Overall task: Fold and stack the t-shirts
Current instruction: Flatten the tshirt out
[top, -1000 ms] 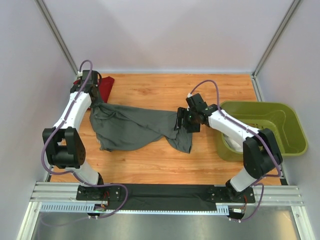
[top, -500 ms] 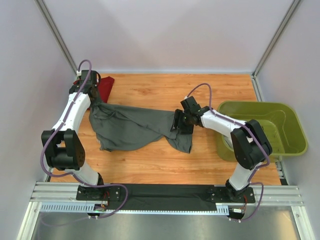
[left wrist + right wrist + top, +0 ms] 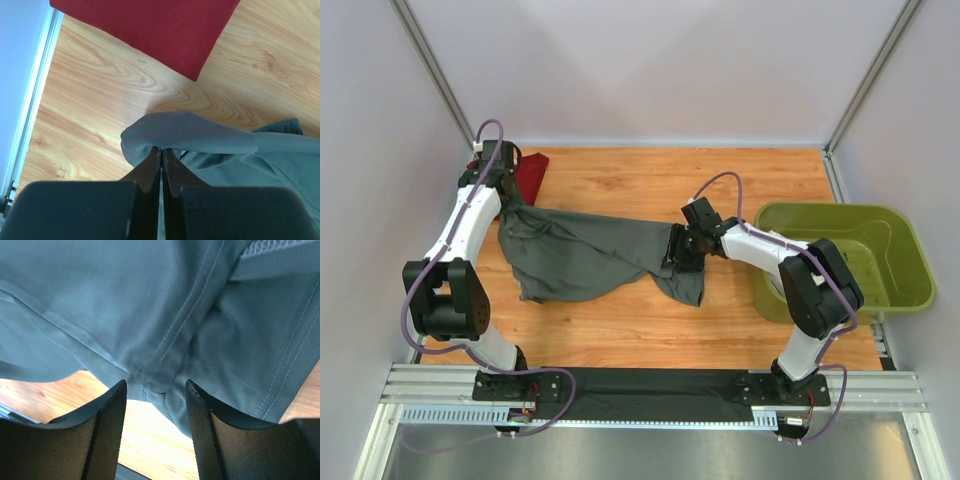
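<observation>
**Left claw** point(image 3: 161, 150): fingers pressed together on a bunched fold of the dark grey t-shirt point(image 3: 585, 255), which humps over the tips. Just past this claw, on its far side, the dark red t-shirt point(image 3: 150, 30) lies flat on the wooden surface point(image 3: 740, 185). Bare wood separates it from the grey fold in the left wrist view.

**Between the claws:** the grey t-shirt runs as a rumpled band from the left claw across to the right claw. Most of its body spreads on the near side of the line joining them. One end hangs down towards the near edge just below the right claw.

**Right claw** point(image 3: 156, 385): fingers point(image 3: 107, 425) stand apart with a moderate gap, holding nothing. A stitched seam of the grey cloth crosses directly beyond the tips and fills the wrist view. Whether the tips touch the cloth cannot be told.

**Right of the right claw:** an olive-green basket point(image 3: 910, 270) sits at the edge of the surface, apart from the grey t-shirt.
</observation>
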